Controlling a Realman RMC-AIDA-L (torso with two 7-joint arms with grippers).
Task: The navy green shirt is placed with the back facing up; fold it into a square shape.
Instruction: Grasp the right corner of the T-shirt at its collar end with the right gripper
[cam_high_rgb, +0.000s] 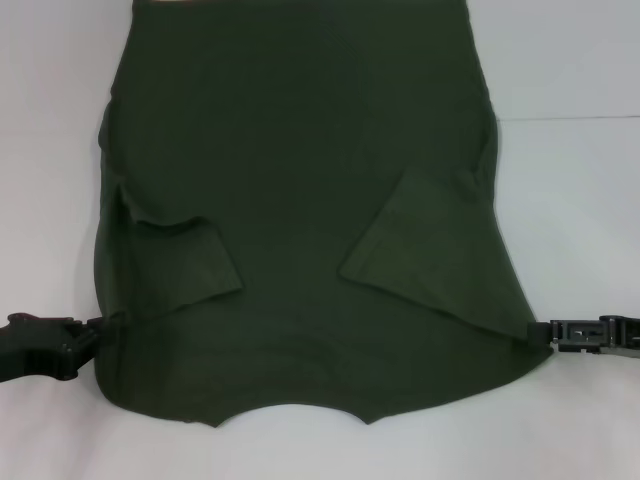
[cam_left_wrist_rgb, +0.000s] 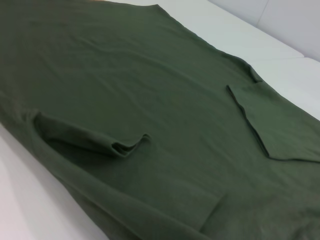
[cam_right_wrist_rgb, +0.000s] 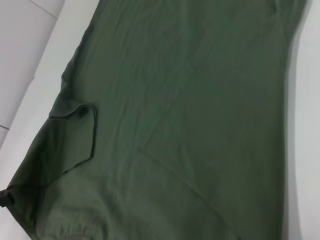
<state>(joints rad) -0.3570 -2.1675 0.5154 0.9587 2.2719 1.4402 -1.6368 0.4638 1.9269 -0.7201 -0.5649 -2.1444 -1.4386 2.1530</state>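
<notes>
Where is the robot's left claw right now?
In the head view the left gripper sits low on the left, at the near-left edge of the navy green shirt, opposite the right gripper on the shirt's other side.

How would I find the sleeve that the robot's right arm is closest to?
Look at the navy green shirt spread on the white table. The right gripper touches its edge; just inward lies the right sleeve, folded flat and pointed, unlike the crumpled left sleeve.

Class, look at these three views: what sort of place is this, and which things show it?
Probably a robot test bench, not a home: a bare white table, one dark olive-green cotton shirt spread flat, and the left gripper and right gripper at its near corners.
</notes>
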